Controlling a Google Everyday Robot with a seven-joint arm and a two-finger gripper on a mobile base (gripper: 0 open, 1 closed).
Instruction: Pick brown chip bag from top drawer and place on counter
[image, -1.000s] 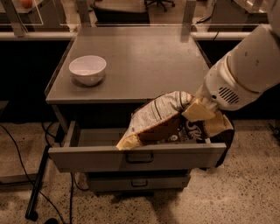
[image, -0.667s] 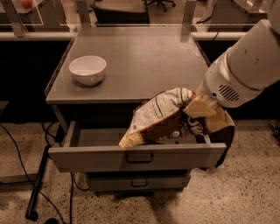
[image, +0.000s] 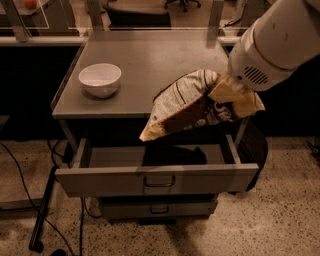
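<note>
The brown chip bag (image: 182, 107) hangs tilted in the air above the open top drawer (image: 155, 175), its lower pale end pointing down-left, its upper end at the counter's front right edge. My gripper (image: 225, 92) is shut on the bag's upper right end, with the white arm reaching in from the upper right. The bag overlaps the front edge of the grey counter (image: 150, 65). The drawer's inside shows dark below the bag's shadow.
A white bowl (image: 100, 79) stands on the counter's left side. A narrower lower drawer (image: 159, 207) is shut beneath. Black cables (image: 45, 210) trail over the speckled floor at the left. Chair and desk legs stand behind the counter.
The bag has been lifted up out of the drawer and now hangs higher, level with the counter's front edge. The gripper and arm rose with it.
</note>
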